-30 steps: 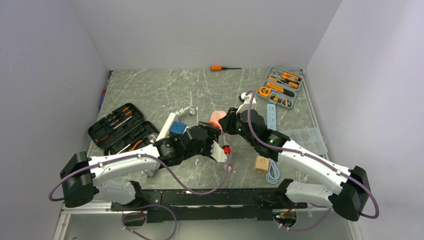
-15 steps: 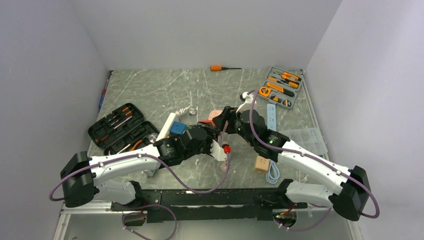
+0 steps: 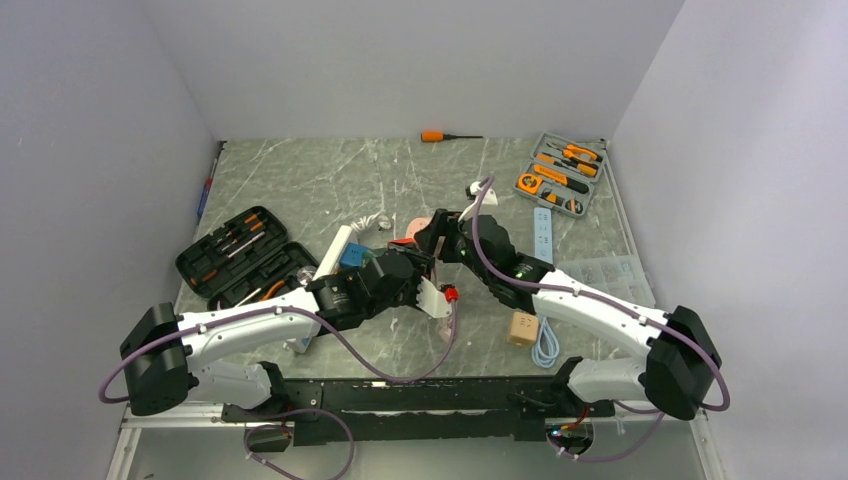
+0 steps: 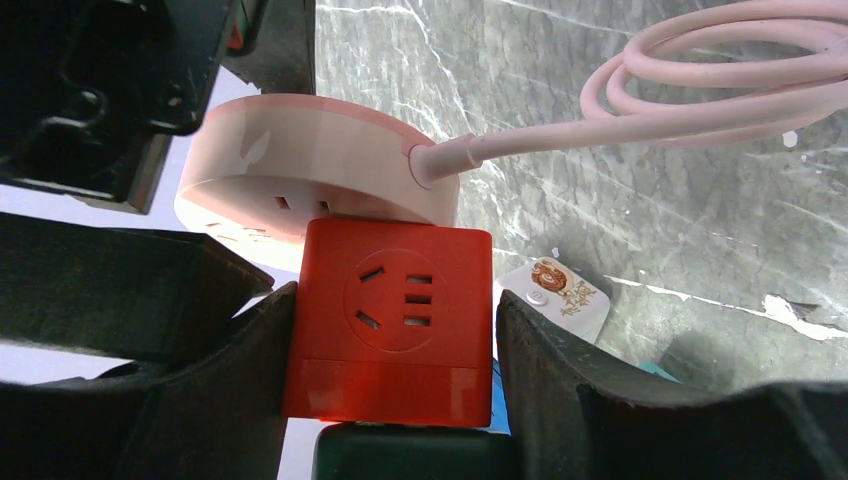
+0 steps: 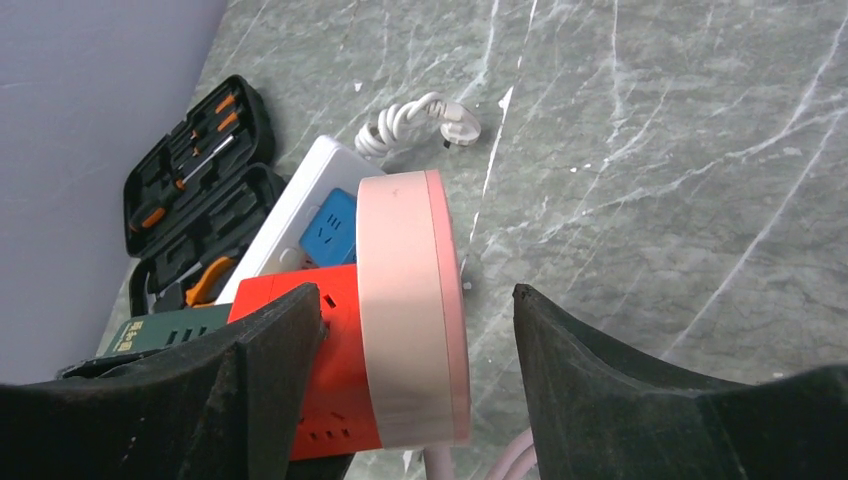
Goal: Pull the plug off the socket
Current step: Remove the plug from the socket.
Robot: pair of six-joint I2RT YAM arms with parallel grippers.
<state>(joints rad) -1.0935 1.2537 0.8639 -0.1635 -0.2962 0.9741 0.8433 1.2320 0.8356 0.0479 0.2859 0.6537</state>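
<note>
A red cube socket (image 4: 390,320) has a round pink plug (image 4: 320,160) pushed into its far face; the plug's pink cable (image 4: 700,70) loops away over the table. My left gripper (image 4: 390,300) is shut on the red cube, one finger against each side. My right gripper (image 5: 415,300) is open, with its fingers (image 5: 270,380) straddling the pink plug (image 5: 412,310) and part of the red cube (image 5: 330,370), a gap showing on the plug's right. In the top view both grippers meet at the cube (image 3: 405,243) at mid-table.
A white power strip (image 3: 335,250) with a blue block lies left of the cube, next to an open black tool case (image 3: 235,255). A grey tool case (image 3: 560,172), an orange screwdriver (image 3: 440,136), a tan cube (image 3: 523,327) and a blue cable coil (image 3: 545,345) lie around.
My right gripper has moved left and forward, from beside the pink plug to straddling it. The left gripper has kept hold of the red cube, nearly still.
</note>
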